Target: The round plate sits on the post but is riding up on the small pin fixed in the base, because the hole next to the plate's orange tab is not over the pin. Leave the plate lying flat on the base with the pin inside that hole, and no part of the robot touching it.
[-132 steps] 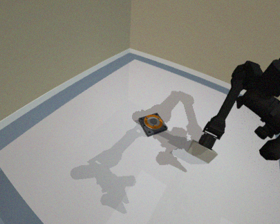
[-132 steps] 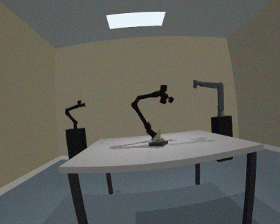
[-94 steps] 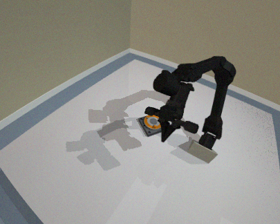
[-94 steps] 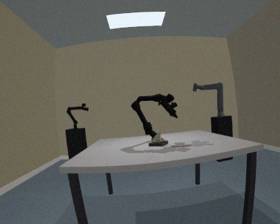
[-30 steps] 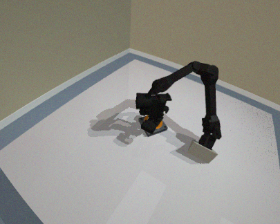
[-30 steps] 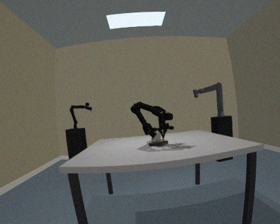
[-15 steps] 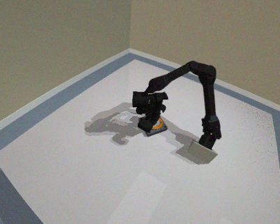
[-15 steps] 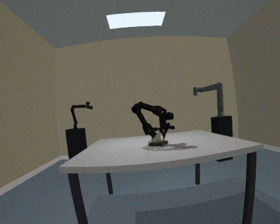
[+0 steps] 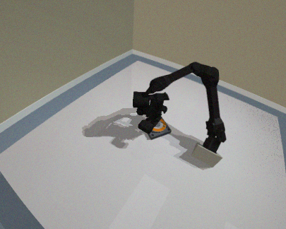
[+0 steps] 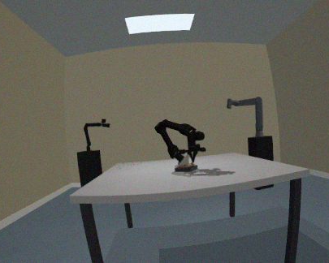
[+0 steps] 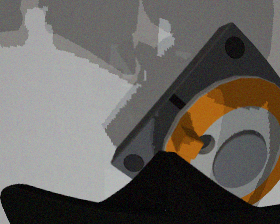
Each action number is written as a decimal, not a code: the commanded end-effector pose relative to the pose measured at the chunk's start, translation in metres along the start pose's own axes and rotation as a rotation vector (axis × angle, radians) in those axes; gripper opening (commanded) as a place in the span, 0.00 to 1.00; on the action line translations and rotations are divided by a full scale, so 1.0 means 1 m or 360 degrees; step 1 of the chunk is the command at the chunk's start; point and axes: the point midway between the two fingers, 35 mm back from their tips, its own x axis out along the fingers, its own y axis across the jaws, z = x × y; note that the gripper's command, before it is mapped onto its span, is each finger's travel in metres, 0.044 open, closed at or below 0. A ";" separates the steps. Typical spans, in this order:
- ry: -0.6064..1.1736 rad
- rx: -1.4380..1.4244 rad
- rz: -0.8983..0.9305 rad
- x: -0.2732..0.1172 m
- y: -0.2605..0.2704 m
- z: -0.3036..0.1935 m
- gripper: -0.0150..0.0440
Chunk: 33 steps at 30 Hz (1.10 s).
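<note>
Round orange plate (image 11: 220,119) sits on the dark square base (image 11: 191,90), around the grey post (image 11: 240,157), just ahead and right of the pincer (image 11: 165,163). Small hole (image 11: 205,141) in plate near the fingertips. Pincer fully closed, holding nothing, tip right at plate's near edge; contact unclear. Base rests on white table (image 9: 96,177), arm's shadow (image 11: 78,23) beyond it.

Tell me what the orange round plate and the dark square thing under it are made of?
The round plate looks like smooth painted plastic or metal: flat, even orange with a pale grey middle, and no grain or texture. The square base looks like matte dark grey metal or hard plastic, with crisp edges and round corner holes like bolt holes. Neither shows shine or scratches, so the exact material stays open.
</note>
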 end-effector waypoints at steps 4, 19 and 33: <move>0.0006 -0.0001 -0.0013 0.003 -0.002 0.005 0.25; 0.0005 -0.0001 -0.0010 -0.021 -0.003 0.011 0.25; -0.0004 -0.0010 -0.0014 -0.035 -0.003 0.012 0.25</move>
